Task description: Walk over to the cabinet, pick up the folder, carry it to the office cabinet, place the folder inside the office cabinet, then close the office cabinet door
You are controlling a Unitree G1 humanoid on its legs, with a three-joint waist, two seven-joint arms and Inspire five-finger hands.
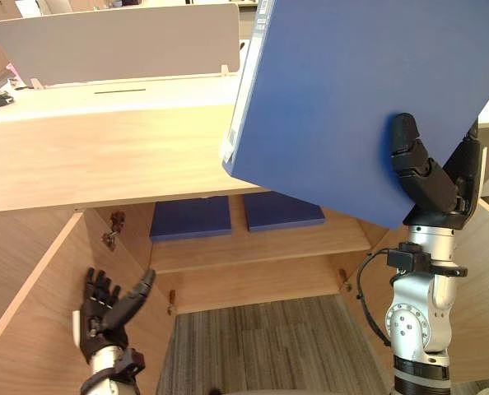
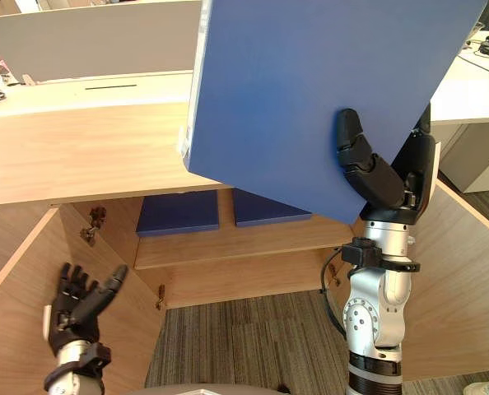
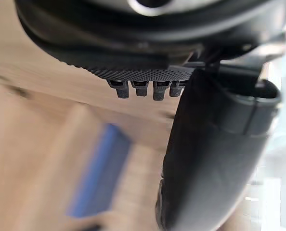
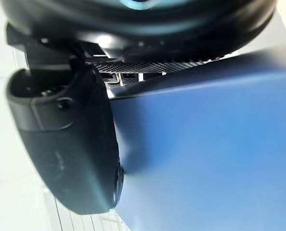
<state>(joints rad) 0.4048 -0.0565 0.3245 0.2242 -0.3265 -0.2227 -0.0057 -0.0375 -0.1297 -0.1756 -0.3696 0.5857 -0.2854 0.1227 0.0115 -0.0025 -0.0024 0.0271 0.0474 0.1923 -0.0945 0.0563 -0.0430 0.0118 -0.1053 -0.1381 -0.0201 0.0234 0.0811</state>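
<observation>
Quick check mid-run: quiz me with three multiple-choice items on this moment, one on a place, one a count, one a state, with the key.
1. Where is the folder?
A. on the floor
B. pinched in the right hand, above the open cabinet
C. on a chair
2. How many blue folders lie on the shelf?
A. none
B. four
C. two
3. The left hand is:
A. open, empty
B. shut on a handle
C. holding paper
Key: B, its thumb lies on the cover; C, two side by side; A, fingers spread.
</observation>
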